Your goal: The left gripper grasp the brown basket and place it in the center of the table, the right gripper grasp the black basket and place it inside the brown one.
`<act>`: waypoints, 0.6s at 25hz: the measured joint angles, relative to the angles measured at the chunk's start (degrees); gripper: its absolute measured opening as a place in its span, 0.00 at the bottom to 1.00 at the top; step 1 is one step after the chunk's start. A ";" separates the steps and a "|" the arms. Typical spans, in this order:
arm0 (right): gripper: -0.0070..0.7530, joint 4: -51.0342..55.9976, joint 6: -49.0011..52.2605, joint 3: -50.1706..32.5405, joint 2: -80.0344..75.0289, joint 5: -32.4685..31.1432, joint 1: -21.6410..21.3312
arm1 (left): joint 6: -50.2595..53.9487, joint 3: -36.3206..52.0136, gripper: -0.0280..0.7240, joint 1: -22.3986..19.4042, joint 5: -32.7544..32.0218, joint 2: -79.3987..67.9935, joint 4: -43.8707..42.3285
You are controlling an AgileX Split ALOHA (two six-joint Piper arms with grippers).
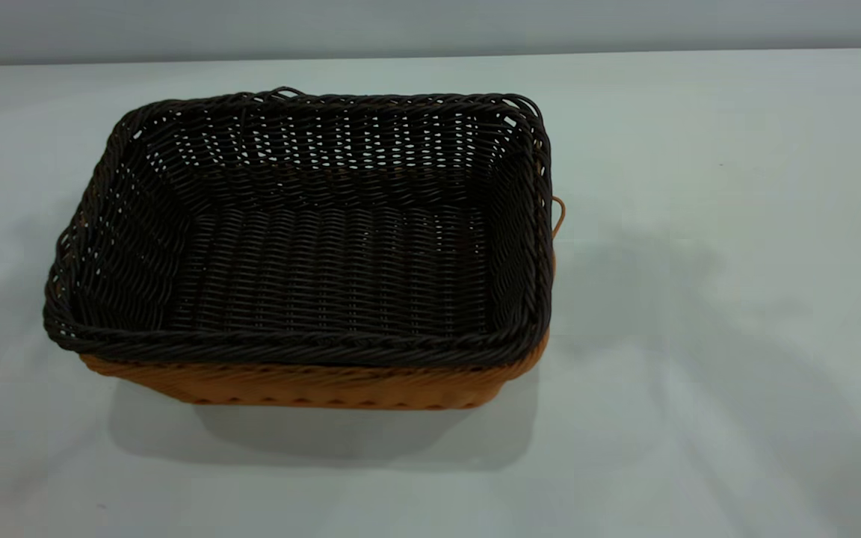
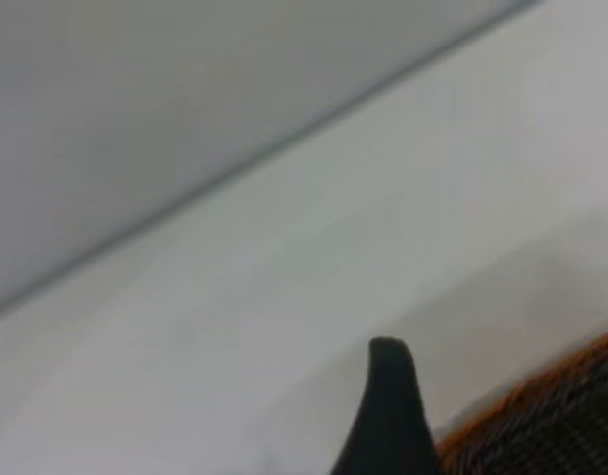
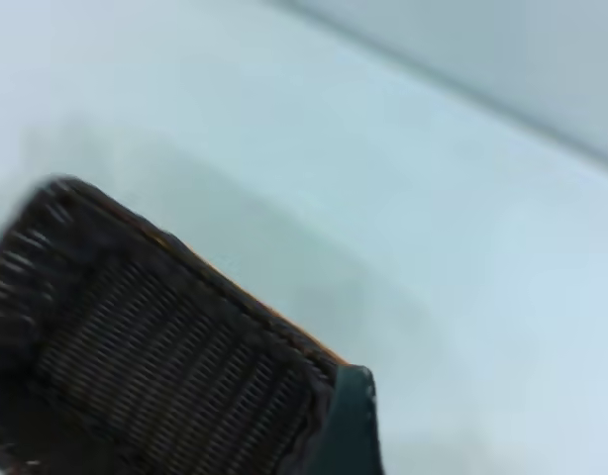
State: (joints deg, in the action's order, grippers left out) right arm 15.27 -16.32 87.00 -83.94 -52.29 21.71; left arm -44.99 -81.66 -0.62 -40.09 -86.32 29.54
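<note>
The rectangular orange-tan woven wicker basket (image 1: pixel 311 385) sits mid-bench on the plain white bench (image 1: pixel 699 299), the rectangular dark brown-black woven wicker basket (image 1: pixel 311 246) nested inside it. Neither arm's jaws show enough; I cannot tell their state.

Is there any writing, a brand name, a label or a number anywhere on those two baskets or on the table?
None. No word, label, brand, number or sign shows in any of the three views: the black basket and the brown basket beneath it are plain weave, and the table is bare white. The little that shows of the left gripper and the right gripper carries no marking either.
</note>
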 joint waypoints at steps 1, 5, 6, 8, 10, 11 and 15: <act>0.79 0.00 0.31 0.00 2.62 -1.33 0.00 | 1.60 0.00 0.71 0.00 -0.33 2.79 -0.95; 0.79 0.00 1.63 0.00 13.98 -7.15 0.00 | 7.08 0.00 0.71 0.00 -1.79 12.49 -2.94; 0.79 0.00 1.88 -0.11 16.83 -8.17 0.00 | 7.85 0.00 0.71 0.00 -2.03 14.38 -3.20; 0.79 0.13 2.28 -1.77 22.12 -9.40 0.00 | 9.53 0.00 0.71 0.00 -2.57 18.61 -3.39; 0.79 0.18 2.42 -5.04 27.72 -9.93 0.00 | 11.73 0.00 0.71 0.00 -3.38 22.27 -3.39; 0.79 0.18 2.55 -7.37 30.34 -10.08 0.00 | 12.64 0.00 0.71 0.00 -3.95 23.85 -3.53; 0.79 0.53 2.68 -17.76 39.71 -10.82 0.00 | 16.88 0.06 0.71 0.00 -8.56 28.64 -6.83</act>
State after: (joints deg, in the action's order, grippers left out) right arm 15.80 -13.64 69.24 -44.23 -63.11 21.71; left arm -28.11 -81.59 -0.62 -48.66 -57.68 22.71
